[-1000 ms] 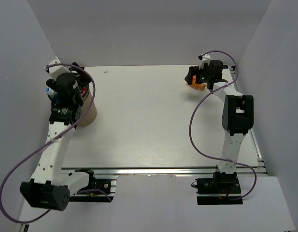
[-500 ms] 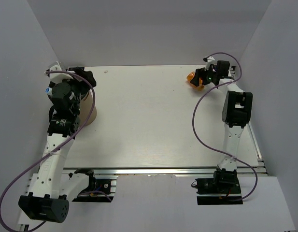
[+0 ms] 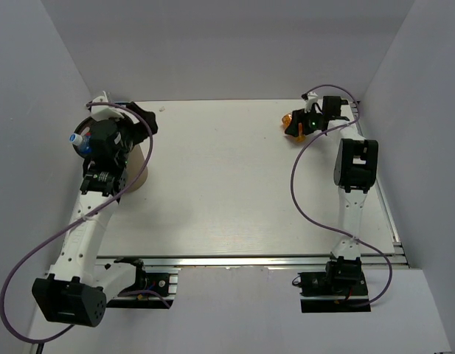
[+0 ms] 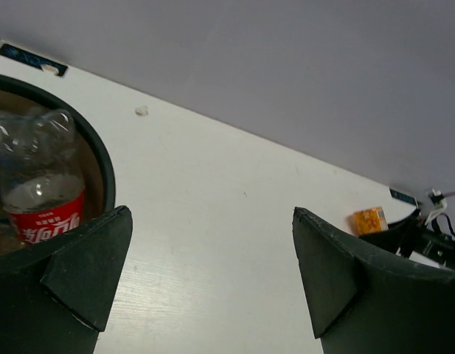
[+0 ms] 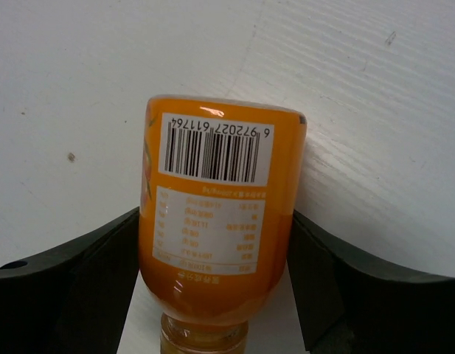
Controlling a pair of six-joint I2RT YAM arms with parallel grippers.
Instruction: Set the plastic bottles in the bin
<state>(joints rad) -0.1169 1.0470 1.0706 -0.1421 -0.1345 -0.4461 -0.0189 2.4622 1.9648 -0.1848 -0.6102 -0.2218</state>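
One orange bottle (image 5: 216, 236), seemingly the last outside the bin (image 4: 102, 158) at the tabletop's far left corner, lies at the far right corner between the right gripper's (image 5: 216, 214) jaws, clamped or not I cannot tell, while the left gripper (image 4: 210, 221) gapes empty by the binned red-labelled bottle (image 4: 39, 192).

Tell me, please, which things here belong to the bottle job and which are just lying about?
Job: orange bottle, bracketed by the right gripper; red-labelled bottle inside the bin; blue-capped bottle at the bin.
Lying about: white scrap on the table; purple cables.
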